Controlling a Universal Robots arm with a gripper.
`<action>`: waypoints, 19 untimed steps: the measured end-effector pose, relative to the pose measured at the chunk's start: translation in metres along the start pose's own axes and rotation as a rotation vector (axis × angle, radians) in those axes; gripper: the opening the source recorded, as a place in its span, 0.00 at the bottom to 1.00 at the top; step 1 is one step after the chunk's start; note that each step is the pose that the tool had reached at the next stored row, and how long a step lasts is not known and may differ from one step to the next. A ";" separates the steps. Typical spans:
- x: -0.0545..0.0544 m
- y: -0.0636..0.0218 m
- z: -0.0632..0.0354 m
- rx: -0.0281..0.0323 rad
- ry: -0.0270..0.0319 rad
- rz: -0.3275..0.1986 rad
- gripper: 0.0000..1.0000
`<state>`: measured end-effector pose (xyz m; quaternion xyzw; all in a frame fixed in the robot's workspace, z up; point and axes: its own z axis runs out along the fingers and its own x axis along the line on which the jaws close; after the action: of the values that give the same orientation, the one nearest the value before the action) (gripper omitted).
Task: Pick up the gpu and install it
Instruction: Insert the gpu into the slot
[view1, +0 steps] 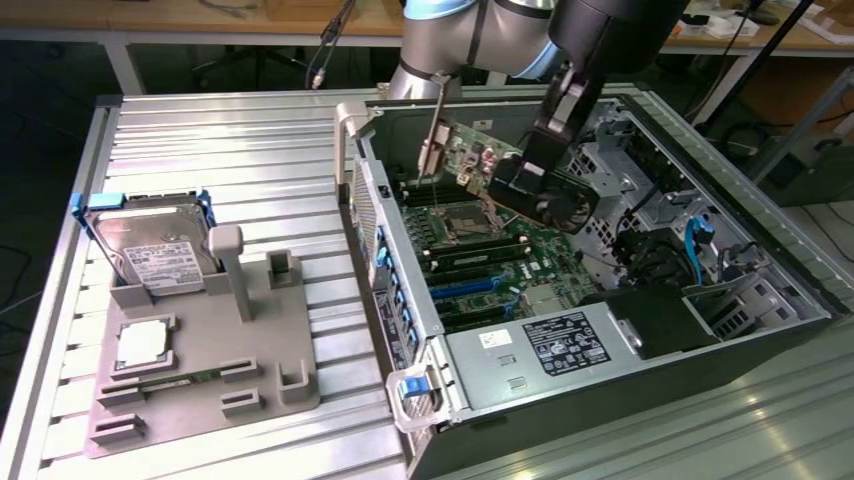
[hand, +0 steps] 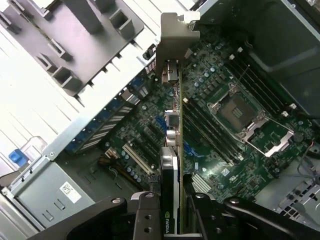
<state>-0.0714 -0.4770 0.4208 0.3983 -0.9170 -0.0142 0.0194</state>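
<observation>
One gpu (view1: 467, 150) — over the open case (view1: 601, 420)

**Where everything sits**

In the exterior view the case (view1: 747, 300) sits on the worktop (view1: 227, 150) at the right, with the tray (view1: 287, 340) to its left. The hard drive (view1: 154, 255) stands at the tray's back, the cpu (view1: 143, 343) in front of it. The gpu (view1: 467, 150), in the jaws, hangs over the motherboard (view1: 514, 255) inside the case.

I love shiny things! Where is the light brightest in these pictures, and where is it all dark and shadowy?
Exterior view: the ribbed metal table shines pale, while the near side of the computer case sits in shadow. Wrist view: the table glares almost white, and the gpu, held in the gripper, looks dark edge-on.
</observation>
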 end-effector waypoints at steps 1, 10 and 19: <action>0.000 0.0000 0.0000 0.0006 0.0009 -0.025 0.27; 0.000 0.0000 0.0000 0.0032 0.0061 -0.176 0.27; 0.000 0.0000 0.0000 0.0049 0.0092 -0.249 0.27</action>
<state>-0.0713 -0.4770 0.4208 0.5092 -0.8603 -0.0124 0.0207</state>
